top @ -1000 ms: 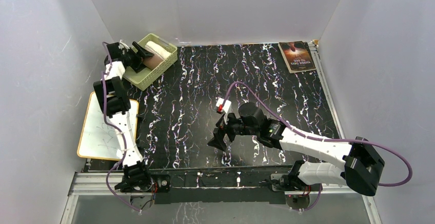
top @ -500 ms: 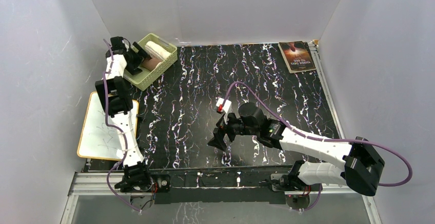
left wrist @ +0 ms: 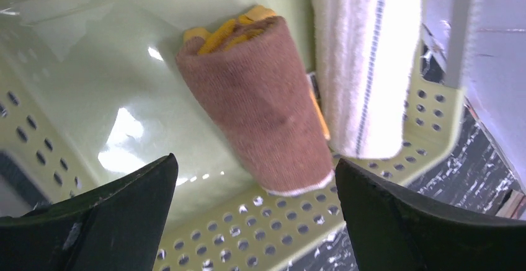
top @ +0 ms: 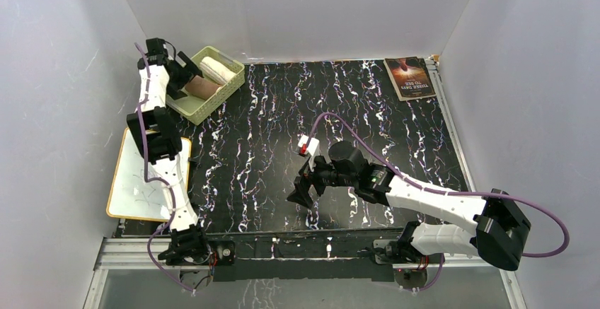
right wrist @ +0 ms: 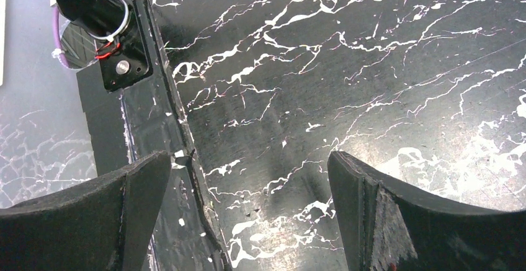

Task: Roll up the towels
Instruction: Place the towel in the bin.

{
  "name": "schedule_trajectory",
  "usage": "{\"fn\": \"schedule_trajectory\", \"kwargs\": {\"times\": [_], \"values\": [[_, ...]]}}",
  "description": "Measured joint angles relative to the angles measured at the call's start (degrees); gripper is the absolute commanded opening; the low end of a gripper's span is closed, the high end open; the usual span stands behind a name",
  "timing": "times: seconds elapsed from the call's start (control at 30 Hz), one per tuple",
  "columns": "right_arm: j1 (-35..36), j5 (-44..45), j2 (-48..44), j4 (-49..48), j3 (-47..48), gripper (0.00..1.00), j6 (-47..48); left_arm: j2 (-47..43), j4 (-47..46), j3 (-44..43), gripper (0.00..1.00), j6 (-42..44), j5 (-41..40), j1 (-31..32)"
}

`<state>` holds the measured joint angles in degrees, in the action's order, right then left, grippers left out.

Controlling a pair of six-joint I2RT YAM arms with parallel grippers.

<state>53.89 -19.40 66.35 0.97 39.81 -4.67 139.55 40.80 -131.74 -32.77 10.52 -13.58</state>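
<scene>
Seen from above: left claw (top: 188,77) up at the far left corner, poised over the near-left end of a pale green basket (top: 225,91), spread wide and gripping nothing. In the basket, both towels, rolled and side by side: the cream-white towel (top: 216,70) toward the far side, the tan-brown towel (top: 202,87) next to it on the claw's side. Basket set on the far left part of the black, white-veined table (top: 283,111). Right claw (top: 302,201) held up over the near middle of the table, also fully open and empty, well apart from the basket. Dark-covered book (top: 410,77) flat at the far right corner. White board (top: 134,182) with a wood-coloured rim lying left of the table, beside the left arm.

Through the left wrist camera: two dark fingers (left wrist: 111,215) at the bottom corners, far apart, touching no cloth. Beyond them, on the shiny basket floor, the tan-brown roll with mustard-yellow folds showing at its far end and a pale hem at its near end — pressed against the cream-white roll, thin dark stripe down its length, lying along the perforated wall.

Through the right wrist camera: fingers held wide, only bare marbled table between them; an arm base (right wrist: 93,10) and the table's near rail at upper left.
</scene>
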Motion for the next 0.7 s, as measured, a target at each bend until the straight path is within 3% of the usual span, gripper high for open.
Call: {"fn": "schedule_trajectory", "kwargs": {"times": [0.2, 0.4, 0.53, 0.57, 0.63, 0.67, 0.7], "values": [[0.00, 0.20, 0.00, 1.03, 0.46, 0.98, -0.22, -7.78, 2.86, 0.63, 0.98, 1.77, -0.70, 0.22], [0.00, 0.44, 0.00, 1.64, 1.01, 0.98, -0.48, -20.74, -0.46, 10.19, 0.98, 3.63, -0.22, 0.22], [0.04, 0.87, 0.00, 1.99, 1.01, 0.98, -1.31, -26.71, -2.64, 15.45, 0.87, 5.22, 0.39, 0.28], [0.04, 0.90, 0.00, 2.01, 1.01, 0.98, -1.46, -27.21, -2.71, 16.04, 0.80, 5.57, 0.24, 0.31], [0.07, 1.09, 0.02, 2.05, 1.01, 0.98, -1.68, -26.84, -2.82, 16.22, 0.57, 6.36, -0.74, 0.31], [0.07, 1.14, 0.02, 2.08, 1.01, 0.98, -1.75, -26.23, -2.82, 16.17, 0.43, 6.47, -1.16, 0.33], [0.09, 1.18, 0.02, 2.08, 1.01, 0.98, -1.86, -25.18, -2.69, 15.96, 0.18, 6.91, -1.53, 0.33]]}}
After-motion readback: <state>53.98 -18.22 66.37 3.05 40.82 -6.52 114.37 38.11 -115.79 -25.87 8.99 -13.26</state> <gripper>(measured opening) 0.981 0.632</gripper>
